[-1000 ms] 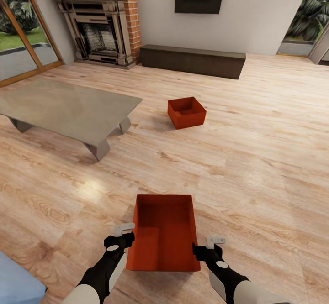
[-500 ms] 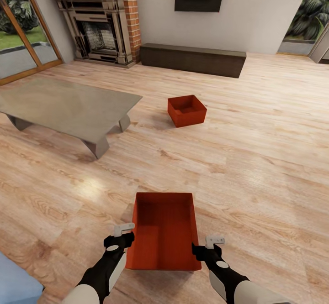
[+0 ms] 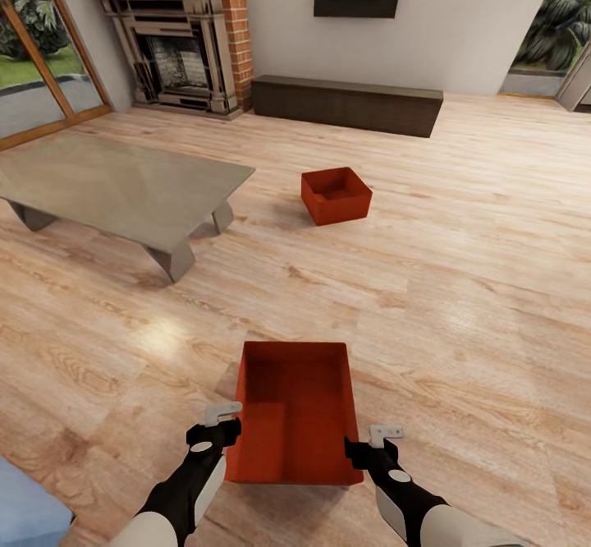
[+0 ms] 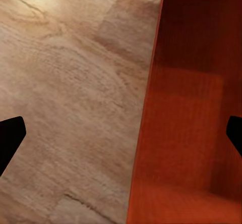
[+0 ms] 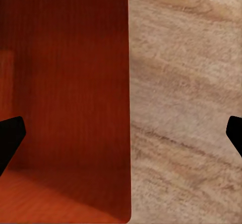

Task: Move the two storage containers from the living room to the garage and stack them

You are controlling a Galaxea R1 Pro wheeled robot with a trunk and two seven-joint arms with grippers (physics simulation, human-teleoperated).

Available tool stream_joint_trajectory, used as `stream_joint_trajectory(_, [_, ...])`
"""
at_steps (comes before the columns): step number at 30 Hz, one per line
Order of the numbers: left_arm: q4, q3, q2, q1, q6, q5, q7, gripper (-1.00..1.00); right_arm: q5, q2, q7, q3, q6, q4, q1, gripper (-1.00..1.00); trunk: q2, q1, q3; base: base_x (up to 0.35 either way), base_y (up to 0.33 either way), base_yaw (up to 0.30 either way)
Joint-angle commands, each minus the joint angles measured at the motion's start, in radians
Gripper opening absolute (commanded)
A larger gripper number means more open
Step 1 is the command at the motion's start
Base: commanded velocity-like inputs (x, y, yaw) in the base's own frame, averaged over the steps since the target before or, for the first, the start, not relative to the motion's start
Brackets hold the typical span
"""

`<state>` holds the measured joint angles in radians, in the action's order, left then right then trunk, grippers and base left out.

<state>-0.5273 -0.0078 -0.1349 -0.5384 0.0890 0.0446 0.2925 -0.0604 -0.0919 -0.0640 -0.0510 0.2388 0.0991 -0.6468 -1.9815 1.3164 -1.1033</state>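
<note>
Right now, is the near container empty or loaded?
Empty. The head view looks straight into the near container and shows bare red floor and walls; both wrist views show plain red inner surface too.

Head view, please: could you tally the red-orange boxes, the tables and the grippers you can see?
Red-orange open-topped storage boxes: 2, the near one between the grippers, the far one on the wood floor.
Low grey tables: 1.
Black grippers: 2, left and right.
Total: 5.

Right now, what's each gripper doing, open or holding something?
Left gripper: open, fingers straddling the near container's left wall.
Right gripper: open, straddling its right wall.
</note>
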Motion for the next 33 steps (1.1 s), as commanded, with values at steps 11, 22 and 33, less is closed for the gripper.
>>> stream_joint_trajectory(11, [-0.001, -0.005, 0.002, 0.000, 0.005, 0.003, 0.002, 1.00, -0.006, 0.000, -0.002, -0.006, 0.007, -0.001, -0.001, 1.00, -0.078, 0.042, -0.035, 0.000, 0.000, 0.000])
stream_joint_trajectory(22, [0.004, -0.008, 0.003, 0.000, 0.005, -0.004, 0.001, 1.00, -0.006, 0.000, -0.002, -0.006, 0.007, -0.001, -0.001, 1.00, -0.155, 0.084, -0.070, 0.000, 0.000, 0.000])
stream_joint_trajectory(33, [0.003, -0.008, 0.001, 0.000, 0.006, -0.005, 0.006, 1.00, -0.007, 0.000, -0.002, -0.006, 0.008, -0.001, -0.001, 1.00, -0.197, 0.107, -0.088, 0.000, 0.000, 0.000])
